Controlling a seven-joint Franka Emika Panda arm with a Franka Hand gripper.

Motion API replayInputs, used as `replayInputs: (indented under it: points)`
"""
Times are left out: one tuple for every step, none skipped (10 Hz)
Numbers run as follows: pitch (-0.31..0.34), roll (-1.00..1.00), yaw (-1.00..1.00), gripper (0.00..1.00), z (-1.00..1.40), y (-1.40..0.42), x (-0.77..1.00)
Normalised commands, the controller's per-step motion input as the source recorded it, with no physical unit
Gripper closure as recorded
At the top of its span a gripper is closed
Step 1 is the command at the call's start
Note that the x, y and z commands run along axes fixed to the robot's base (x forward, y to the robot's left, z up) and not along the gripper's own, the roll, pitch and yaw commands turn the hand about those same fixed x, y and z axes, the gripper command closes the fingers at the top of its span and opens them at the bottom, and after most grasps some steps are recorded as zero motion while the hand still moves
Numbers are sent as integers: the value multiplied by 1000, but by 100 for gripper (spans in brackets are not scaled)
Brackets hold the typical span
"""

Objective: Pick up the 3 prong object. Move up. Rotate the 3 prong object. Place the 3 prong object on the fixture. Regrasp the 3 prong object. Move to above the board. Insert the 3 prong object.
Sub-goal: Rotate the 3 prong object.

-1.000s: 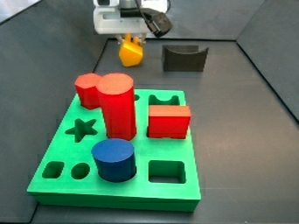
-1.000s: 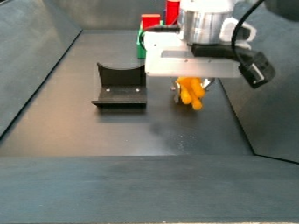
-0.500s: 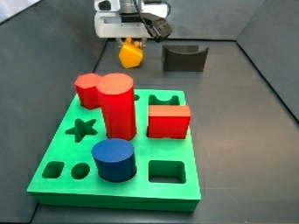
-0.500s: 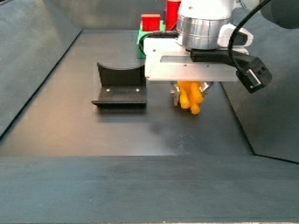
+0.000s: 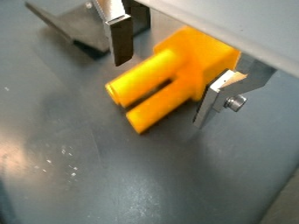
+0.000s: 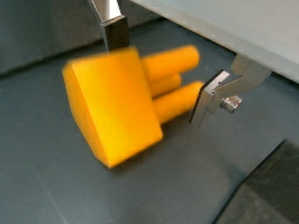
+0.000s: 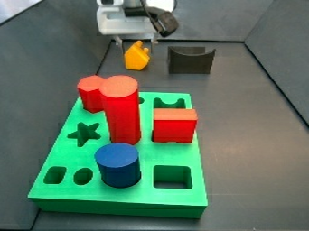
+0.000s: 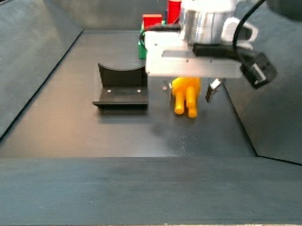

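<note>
The 3 prong object (image 8: 183, 95) is a yellow-orange block with short prongs. It lies on the dark floor to the left of the fixture (image 8: 120, 86). It also shows in a side view (image 7: 136, 57). My gripper (image 8: 192, 86) hangs right over it, in front of the back wall (image 7: 136, 38). In both wrist views the gripper (image 5: 163, 87) (image 6: 160, 85) straddles the object (image 5: 176, 74) (image 6: 117, 105) with its jaws spread. A gap shows between one finger (image 5: 121, 39) and the block, and the image is blurred in a wrist view.
The green board (image 7: 72, 171) lies at the front with a red cylinder (image 7: 119, 108), a red cube (image 7: 175, 124) and a blue cylinder (image 7: 118, 164) standing in it. The fixture (image 7: 190, 60) stands near the back wall. Sloped dark walls enclose the floor.
The 3 prong object has shifted under the gripper and now lies flatter, prongs along the floor. The gripper has kept its height, and its fingers stand apart from the piece.
</note>
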Motion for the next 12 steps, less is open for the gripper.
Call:
replayInputs:
  points:
    - [56,16,-13,0,1000,4,-17]
    - [75,37,-19,0,1000,8,-17]
    - [76,46,-18,0,1000,8,-21]
    - [75,62,-16,0,1000,9,-27]
    - [77,70,-15,0,962,8,-30]
    - [76,87,-7,0,721,6,-31]
    - [75,97,-3,0,579,3,-31]
    - [0,0,1000,0,0,0,0]
    - [0,0,1000,0,-100,-1,1]
    - [-1,2,1000,0,-249,1,23]
    - [-3,2,1000,0,-193,3,41]
    - [-4,2,1000,0,-130,2,43]
